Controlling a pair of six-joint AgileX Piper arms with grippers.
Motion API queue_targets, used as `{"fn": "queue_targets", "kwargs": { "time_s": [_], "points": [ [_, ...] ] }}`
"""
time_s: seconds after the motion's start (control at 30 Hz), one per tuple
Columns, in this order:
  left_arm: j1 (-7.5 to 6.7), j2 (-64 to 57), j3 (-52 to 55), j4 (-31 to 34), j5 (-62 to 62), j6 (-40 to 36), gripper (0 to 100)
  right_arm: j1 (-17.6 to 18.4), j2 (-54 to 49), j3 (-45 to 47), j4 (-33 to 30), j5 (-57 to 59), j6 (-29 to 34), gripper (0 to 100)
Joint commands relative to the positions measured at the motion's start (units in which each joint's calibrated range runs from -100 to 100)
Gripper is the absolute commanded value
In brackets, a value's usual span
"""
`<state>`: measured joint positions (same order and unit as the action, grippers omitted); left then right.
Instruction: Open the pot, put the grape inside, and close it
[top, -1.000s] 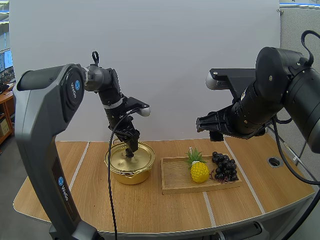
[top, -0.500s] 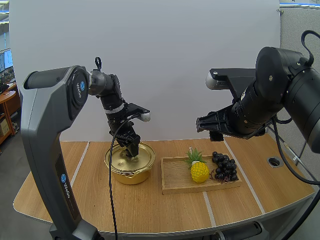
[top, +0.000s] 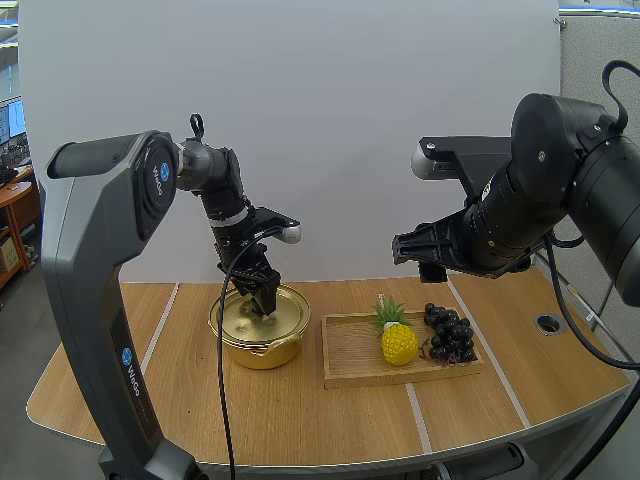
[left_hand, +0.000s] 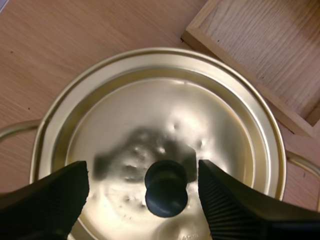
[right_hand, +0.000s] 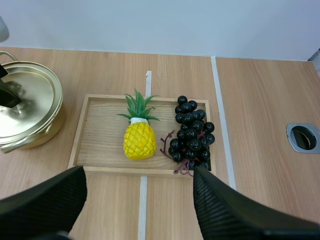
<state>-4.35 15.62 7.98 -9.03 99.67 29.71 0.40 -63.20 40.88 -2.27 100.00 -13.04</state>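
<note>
A gold pot (top: 260, 335) with its gold lid (left_hand: 165, 135) on stands left of a wooden tray (top: 352, 352). My left gripper (top: 265, 300) hovers low over the lid, open, its fingers (left_hand: 50, 200) on either side of the black knob (left_hand: 166, 187) without touching it. A bunch of dark grapes (top: 451, 333) lies at the tray's right end (right_hand: 192, 135). My right gripper (right_hand: 137, 200) hangs open high above the tray's front edge, nothing between its fingers (right_hand: 45, 200).
A yellow toy pineapple (top: 398, 338) lies in the tray beside the grapes (right_hand: 139, 135). A round metal grommet (top: 549, 323) is set in the table at the right. Bare wood lies in front of the pot and tray.
My left gripper has come down toward the lid knob and shifted slightly; in the last half second it barely moved. The right arm has stayed still.
</note>
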Motion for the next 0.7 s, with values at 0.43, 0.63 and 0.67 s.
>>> {"fn": "queue_targets", "kwargs": {
  "time_s": [0.43, 0.63, 0.67],
  "points": [
    [-0.59, 0.3, -0.7, 0.6, 0.3, -1.3, 100, -0.2, -0.2, -0.5, 0.2, 0.0, 0.0, 100],
    [-0.59, 0.4, -0.7, 0.6, 0.3, -1.7, 74, -0.2, -0.2, -0.5, 0.2, 0.0, 0.0, 100],
    [-0.59, 0.4, -0.7, 0.6, 0.3, -1.7, 57, -0.2, -0.2, -0.5, 0.2, 0.0, 0.0, 100]
  ]
}}
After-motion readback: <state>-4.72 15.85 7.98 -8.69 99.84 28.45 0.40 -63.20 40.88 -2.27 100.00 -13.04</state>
